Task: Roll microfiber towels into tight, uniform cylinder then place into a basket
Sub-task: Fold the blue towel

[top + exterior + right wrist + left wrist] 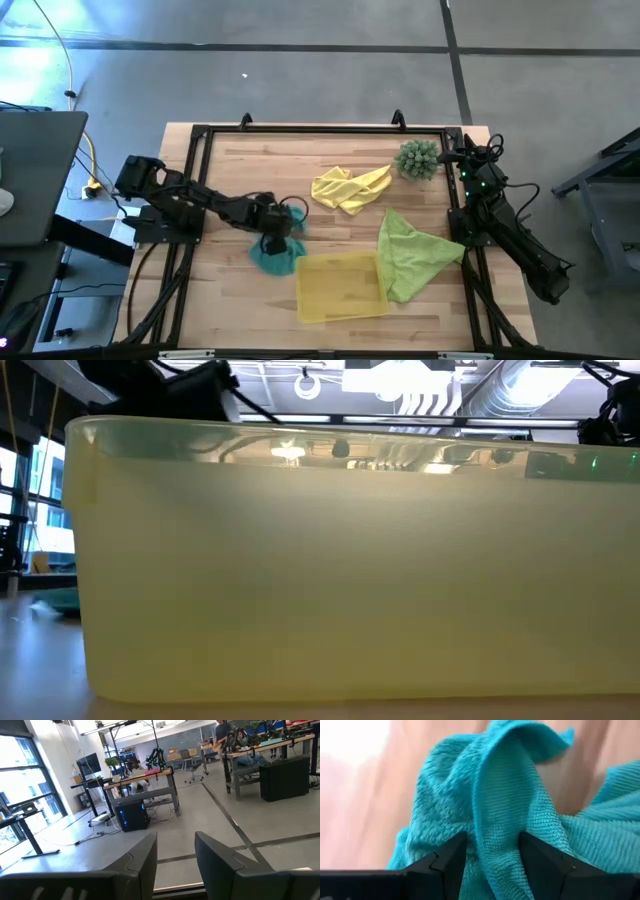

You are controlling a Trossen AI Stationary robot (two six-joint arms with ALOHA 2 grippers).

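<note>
A crumpled teal microfiber towel (272, 255) lies in a loose heap on the pale wooden tabletop (230, 165), toward its left side. The left arm reaches in from the left edge, and its tool (278, 238) sits right on top of that teal heap. In the left wrist view, a raised fold of the teal towel (495, 810) stands between the two dark fingers (451, 860) and touches both, so the tool is gripping the teal cloth.

Just to the right of the teal towel, near the front edge, rests the shallow rectangular yellow basket (340, 285), slightly see-through, with a low rim. It holds no towel. In the low view, its yellow wall (330, 560) fills nearly the whole picture.

A lime green microfiber towel (410, 255) lies spread and wrinkled on the right side, one edge touching the basket's right rim. A bright yellow microfiber towel (350, 187) lies bunched farther back, near the middle of the tabletop, apart from the basket. None of the three cloths is rolled.

A spiky green ball-shaped plant (418, 159) stands at the back right, just beside the yellow towel.

The right arm waits at the right edge of the tabletop, folded back, with its tool (175, 865) pointing out into the room. Its fingers stand apart with nothing between them.
</note>
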